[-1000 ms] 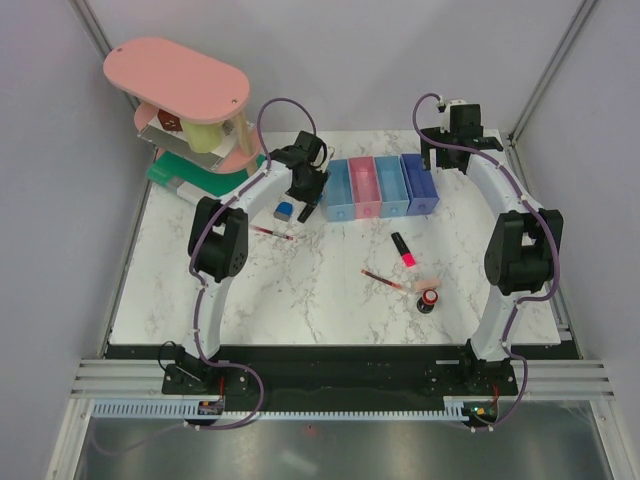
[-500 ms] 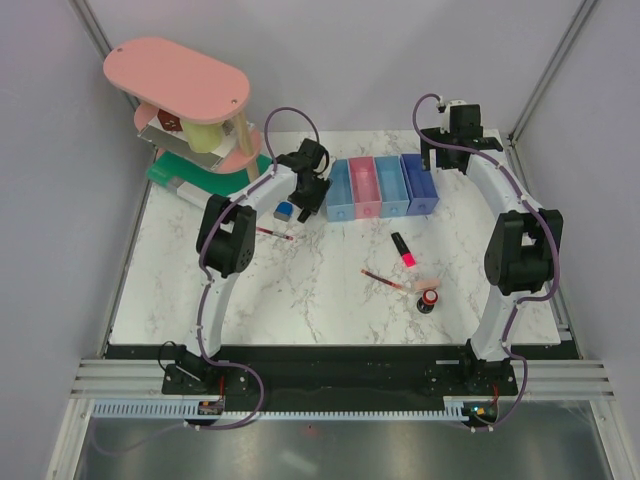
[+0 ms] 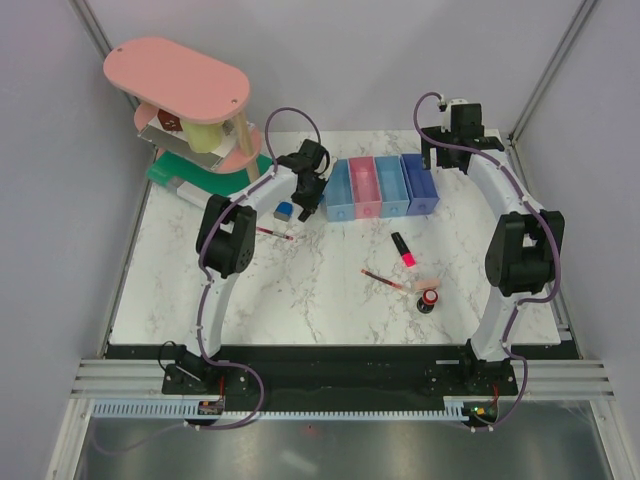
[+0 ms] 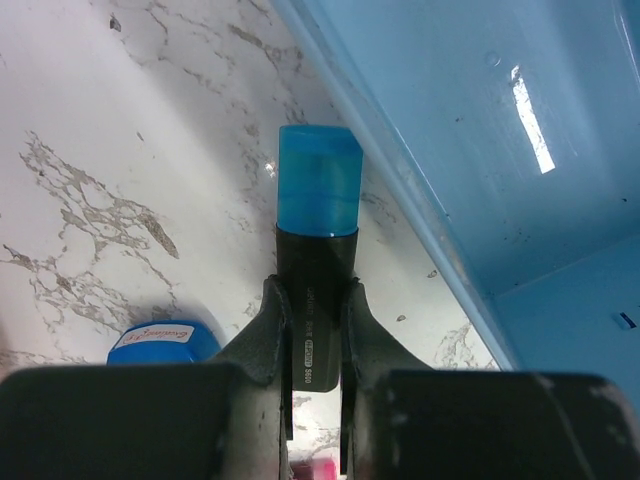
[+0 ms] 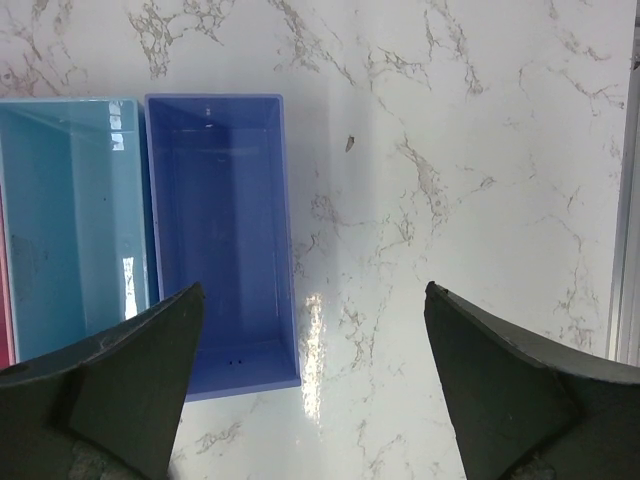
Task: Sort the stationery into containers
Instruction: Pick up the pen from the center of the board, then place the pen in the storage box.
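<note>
My left gripper point(image 3: 307, 192) is shut on a black marker with a blue cap point(image 4: 318, 192). It holds the marker low over the table, just left of the leftmost light blue bin point(image 3: 339, 190), whose wall shows in the left wrist view point(image 4: 420, 200). The small blue-white block point(image 3: 284, 210) lies beside it and also shows in the left wrist view point(image 4: 160, 342). The pink bin point(image 3: 365, 187), the second light blue bin point(image 3: 391, 186) and the purple-blue bin point(image 3: 419, 183) stand in a row. My right gripper point(image 3: 450, 150) is open and empty above the purple-blue bin point(image 5: 215, 230).
A thin red pen point(image 3: 272, 232) lies left of centre. A pink-red marker point(image 3: 403, 250), another red pen point(image 3: 383, 280), a pale pink eraser point(image 3: 427, 284) and a red-and-black knob point(image 3: 428, 300) lie right of centre. The pink stand point(image 3: 178, 80) and green box point(image 3: 185, 172) are at the back left.
My left arm's elbow has swung to the right, and its gripper has shifted slightly beside the leftmost bin with the marker. The right arm has not moved.
</note>
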Motion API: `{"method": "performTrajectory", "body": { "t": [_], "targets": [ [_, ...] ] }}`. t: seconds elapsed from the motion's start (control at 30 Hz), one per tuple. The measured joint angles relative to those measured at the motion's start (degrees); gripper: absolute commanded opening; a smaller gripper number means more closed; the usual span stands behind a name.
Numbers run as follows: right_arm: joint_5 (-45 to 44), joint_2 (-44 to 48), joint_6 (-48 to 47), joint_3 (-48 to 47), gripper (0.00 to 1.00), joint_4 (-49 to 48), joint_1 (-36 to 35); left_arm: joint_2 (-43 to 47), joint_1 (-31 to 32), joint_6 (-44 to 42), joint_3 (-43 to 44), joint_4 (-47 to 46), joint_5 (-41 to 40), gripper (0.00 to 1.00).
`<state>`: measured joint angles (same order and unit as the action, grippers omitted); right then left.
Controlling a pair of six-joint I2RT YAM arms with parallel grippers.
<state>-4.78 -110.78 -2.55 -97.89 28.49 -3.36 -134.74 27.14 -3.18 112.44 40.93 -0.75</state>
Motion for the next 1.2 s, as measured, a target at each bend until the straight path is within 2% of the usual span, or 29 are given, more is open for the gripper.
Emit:
{"method": "performTrajectory", "body": {
  "t": [0.23,0.57,0.7,0.83,1.03,1.2],
  "targets": [
    [0.0,0.5,0.3,0.0,0.98,0.3,0.0,1.6,-0.5,0.1,-2.6,-1.9,1.0,0.02],
    [0.0,1.4,0.4,0.0,0.98,0.9,0.0,8.0,-2.4,0.8,-4.5,1.4,4.3,0.02],
    [0.0,1.7,0.4,0.0,0.98,1.0,0.0,12.6,-3.2,2.9,-3.4,2.1,8.5,0.02],
    [-0.1,1.7,0.4,0.0,0.98,1.1,0.0,15.6,-3.6,7.1,-1.4,0.5,16.8,0.02],
    [0.0,1.8,0.7,0.0,0.98,1.1,0.0,12.9,-3.5,14.3,2.0,-2.6,26.7,0.02],
    [-0.1,2.1,0.8,1.3,0.98,1.1,0.0,5.9,-3.5,17.3,7.1,-4.9,28.6,0.02]
  ]
}}
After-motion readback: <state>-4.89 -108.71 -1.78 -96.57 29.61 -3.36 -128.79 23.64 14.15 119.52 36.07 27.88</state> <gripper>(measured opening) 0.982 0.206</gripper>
